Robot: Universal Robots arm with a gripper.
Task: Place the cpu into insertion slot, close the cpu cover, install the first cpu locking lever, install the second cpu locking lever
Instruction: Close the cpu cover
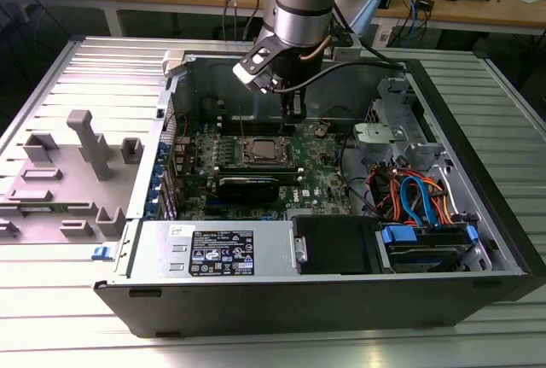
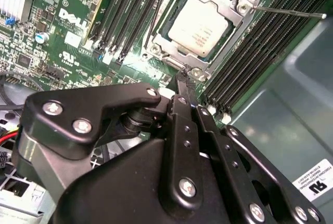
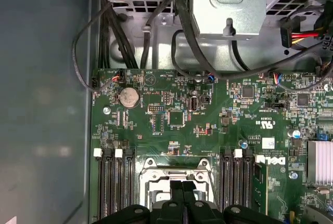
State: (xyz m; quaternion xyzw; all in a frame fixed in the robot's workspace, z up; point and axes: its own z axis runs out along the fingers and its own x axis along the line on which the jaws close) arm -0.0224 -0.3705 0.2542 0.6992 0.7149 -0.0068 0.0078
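Note:
The cpu (image 2: 200, 26) lies with its silver-grey top up in the insertion slot (image 2: 154, 47) on the green motherboard. The cpu cover (image 2: 231, 4) lies flat around it as a silvery frame. One thin locking lever (image 2: 291, 12) sticks out from the slot's corner, over the memory slots. My gripper (image 2: 183, 78) is shut with nothing between its black fingers, its tip just off another corner of the slot. In the first wrist view the gripper (image 3: 181, 186) hangs over the slot's rim (image 3: 148, 169). In the exterior view the gripper (image 1: 294, 112) reaches down into the open case, just behind the slot (image 1: 260, 151).
Long black memory slots (image 2: 250, 47) flank the socket on both sides. A black graphics card (image 1: 247, 187) lies in front of it. Cables (image 3: 182, 37) and a metal drive cage (image 3: 229, 0) crowd one end of the board. The case walls (image 1: 452, 137) enclose everything.

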